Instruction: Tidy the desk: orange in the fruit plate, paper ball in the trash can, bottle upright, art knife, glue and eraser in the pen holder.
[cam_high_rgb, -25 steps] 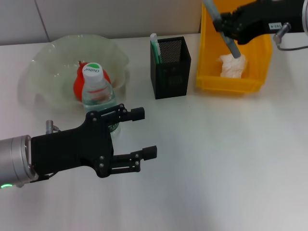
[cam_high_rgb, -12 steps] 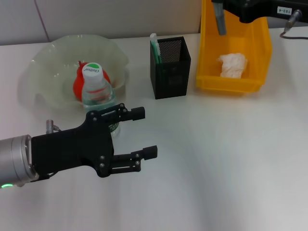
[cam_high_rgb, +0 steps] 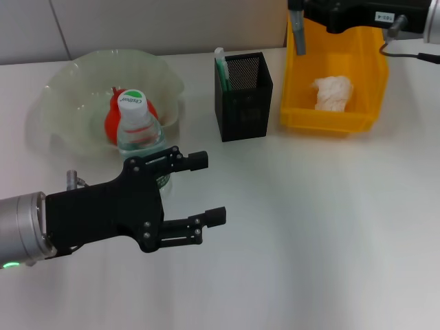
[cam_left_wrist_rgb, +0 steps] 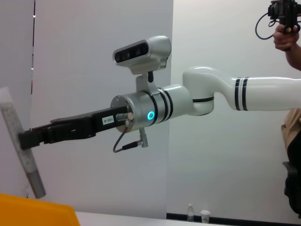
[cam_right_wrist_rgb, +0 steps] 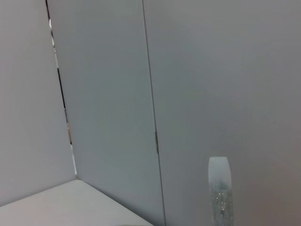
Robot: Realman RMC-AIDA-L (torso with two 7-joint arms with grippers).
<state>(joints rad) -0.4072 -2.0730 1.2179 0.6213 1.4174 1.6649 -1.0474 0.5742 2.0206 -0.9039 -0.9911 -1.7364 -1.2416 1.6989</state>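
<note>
Nearest, at about seven o'clock well above the white desk (cam_high_rgb: 316, 227), the left gripper (cam_high_rgb: 206, 187) is held level with its black fingers spread wide and nothing between them, just in front of the bottle (cam_high_rgb: 141, 137). That bottle stands upright, its green-and-white cap uppermost, at the near rim of the fruit plate (cam_high_rgb: 69, 82) out at ten o'clock, and the red fruit (cam_high_rgb: 113, 124) lies in the plate directly behind it. Towards twelve o'clock stands the black mesh pen holder (cam_high_rgb: 244, 96), with a white and green item poking up at its far left corner; the other contents cannot be made out through the mesh. Farther, at one o'clock, the yellow trash can (cam_high_rgb: 330, 120) holds the paper ball (cam_high_rgb: 333, 93) on its floor. Above the bin's far left corner, the right gripper (cam_high_rgb: 297, 31) is raised, a grey stick pointing down, held in its nearly closed fingers. Judging by how things lie, the paper-ball step looks finished but the grey stick is still in hand, so the next move probably calls for the right arm to put the stick down without clipping the bin's wall, and then for both arms to withdraw.
</note>
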